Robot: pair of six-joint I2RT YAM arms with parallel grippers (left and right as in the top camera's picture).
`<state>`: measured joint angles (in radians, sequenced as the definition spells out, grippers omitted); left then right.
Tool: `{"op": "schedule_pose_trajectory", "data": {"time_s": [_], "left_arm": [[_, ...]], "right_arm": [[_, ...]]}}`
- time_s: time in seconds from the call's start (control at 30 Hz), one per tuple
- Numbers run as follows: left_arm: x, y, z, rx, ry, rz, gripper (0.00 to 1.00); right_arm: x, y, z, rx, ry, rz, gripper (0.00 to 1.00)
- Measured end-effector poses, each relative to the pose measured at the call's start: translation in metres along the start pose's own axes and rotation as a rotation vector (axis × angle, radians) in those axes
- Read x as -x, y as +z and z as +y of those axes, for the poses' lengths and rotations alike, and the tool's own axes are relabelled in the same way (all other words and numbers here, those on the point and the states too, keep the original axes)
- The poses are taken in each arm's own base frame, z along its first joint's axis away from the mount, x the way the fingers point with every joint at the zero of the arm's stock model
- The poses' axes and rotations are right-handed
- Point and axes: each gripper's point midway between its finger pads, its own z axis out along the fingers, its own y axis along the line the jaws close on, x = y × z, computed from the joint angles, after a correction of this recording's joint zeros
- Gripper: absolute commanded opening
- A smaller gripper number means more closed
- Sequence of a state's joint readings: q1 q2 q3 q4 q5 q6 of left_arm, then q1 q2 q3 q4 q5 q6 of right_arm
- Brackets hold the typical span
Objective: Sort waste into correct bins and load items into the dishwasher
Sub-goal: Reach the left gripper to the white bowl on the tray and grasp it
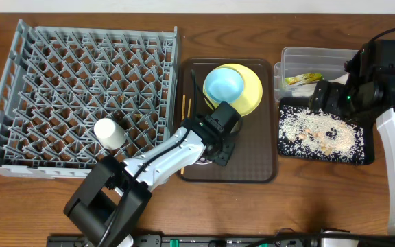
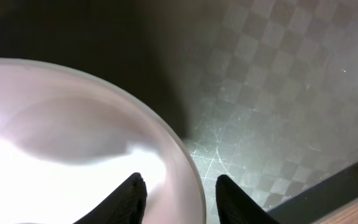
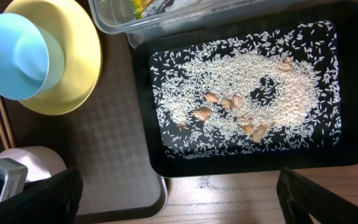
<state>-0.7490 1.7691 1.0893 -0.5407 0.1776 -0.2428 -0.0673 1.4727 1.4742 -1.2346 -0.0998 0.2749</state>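
Observation:
My left gripper (image 1: 218, 148) is low over the brown serving tray. In the left wrist view its open fingers (image 2: 179, 182) straddle the rim of the pinkish-white bowl (image 2: 73, 143), one inside and one outside. The light blue bowl (image 1: 223, 84) sits on the yellow plate (image 1: 252, 89). Chopsticks (image 1: 183, 127) lie at the tray's left edge. The white cup (image 1: 108, 132) lies in the grey dish rack (image 1: 81, 82). My right gripper (image 1: 328, 97), open and empty (image 3: 179, 177), hovers over the black tray (image 1: 286, 147) of rice scraps (image 3: 247, 81). The snack wrapper (image 1: 303, 78) lies in the clear tub (image 1: 300, 55).
The brown serving tray (image 1: 252, 161) stands between the dish rack and the two bins. The black tray's near edge (image 3: 253, 165) borders bare wooden table. The left arm's base stands at the front left of the table.

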Motion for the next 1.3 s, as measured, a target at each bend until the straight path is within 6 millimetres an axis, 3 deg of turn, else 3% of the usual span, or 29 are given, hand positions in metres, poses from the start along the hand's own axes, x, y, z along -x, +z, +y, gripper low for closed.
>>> {"op": "schedule_pose_trajectory", "data": {"time_s": [0.3,0.5,1.3], "left_arm": [[-0.0002,0.0000,0.0001,0.001,-0.004,0.001,0.39],[0.0000,0.0000,0.0000,0.000,-0.021,0.000,0.28],[-0.0047,0.0042,-0.0067,0.022,0.014,0.006,0.28]], "right_arm": [[-0.0010,0.0000,-0.0003,-0.001,0.000,0.004,0.97],[-0.0020,0.0000,-0.0006,-0.002,0.001,0.008,0.97],[-0.0059,-0.0001,-0.0016,-0.006,0.002,0.024,0.97]]}}
